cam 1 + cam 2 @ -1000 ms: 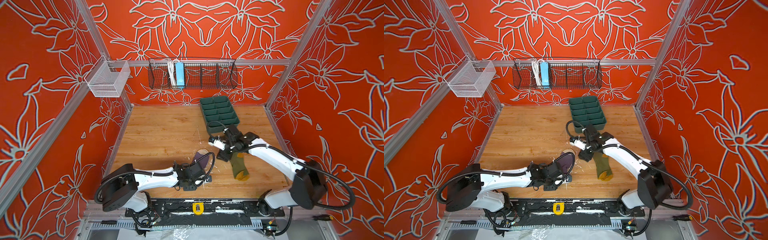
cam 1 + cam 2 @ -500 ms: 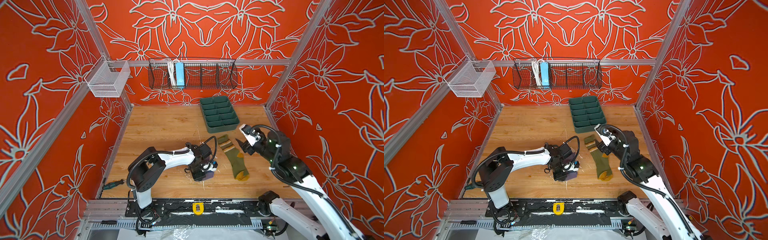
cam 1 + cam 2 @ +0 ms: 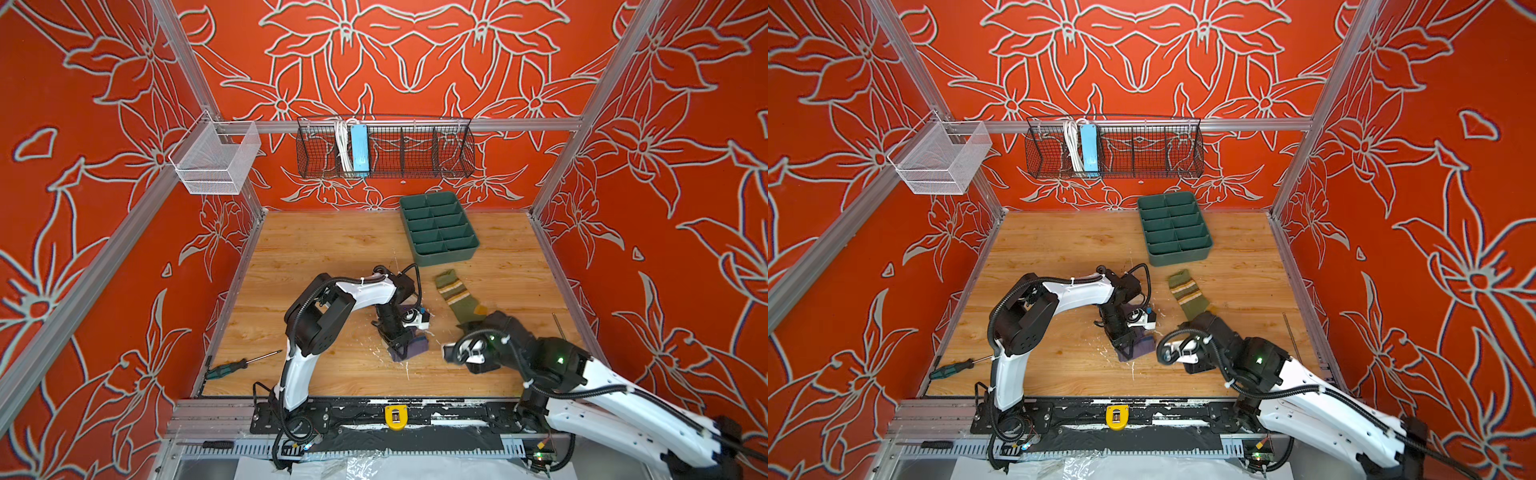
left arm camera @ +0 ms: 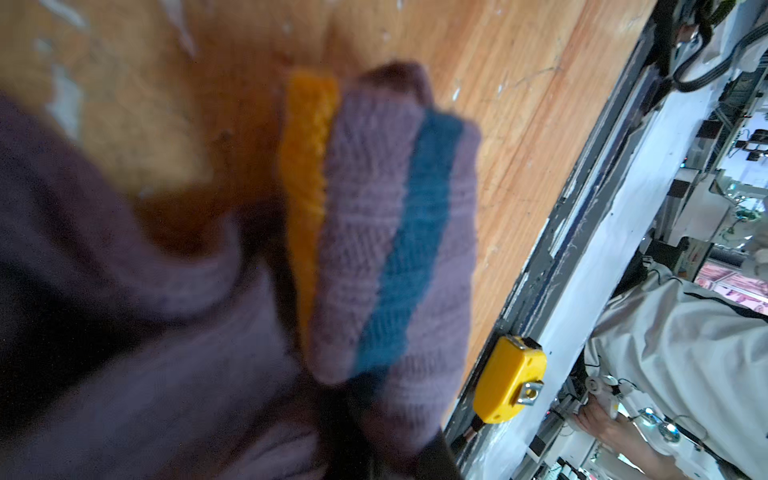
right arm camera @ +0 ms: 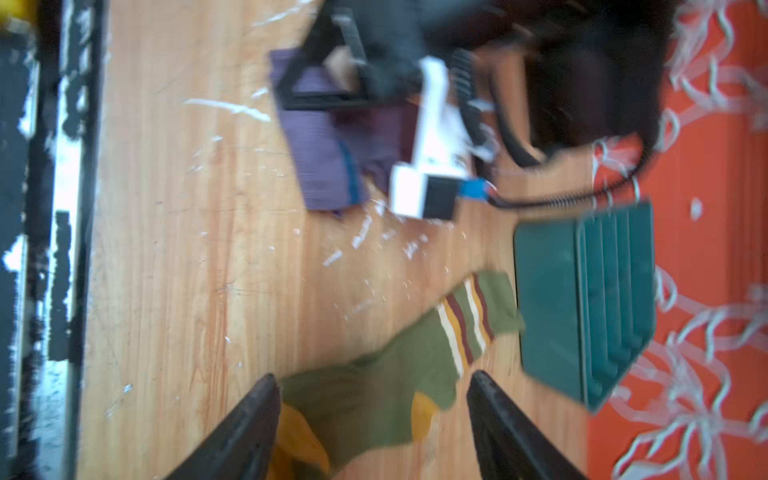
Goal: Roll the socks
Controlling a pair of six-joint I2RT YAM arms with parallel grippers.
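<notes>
The purple sock (image 3: 412, 350) (image 3: 1139, 351) lies bunched and folded on the wooden table (image 3: 332, 257), front of centre. My left gripper (image 3: 398, 344) (image 3: 1124, 343) points down, shut on it. In the left wrist view its cuff (image 4: 386, 228) with yellow and teal stripes fills the picture, and the fingers are mostly hidden. The olive sock (image 3: 459, 293) (image 3: 1188, 293) lies flat to the right, cuff toward the back. My right gripper (image 3: 473, 326) (image 5: 374, 376) hovers open over its mustard toe end (image 5: 299, 436) and hides it in both top views.
A green divided tray (image 3: 440, 228) (image 5: 582, 299) stands behind the olive sock. A screwdriver (image 3: 232, 365) lies at the front left and a thin rod (image 3: 559, 326) at the right edge. Wire baskets (image 3: 384, 147) hang on the back wall. A yellow block (image 4: 509, 380) sits on the front rail.
My right gripper has come from the olive sock's cuff end toward the front, over its toe end. The left arm has swung upright and carried the purple sock a little rightward.
</notes>
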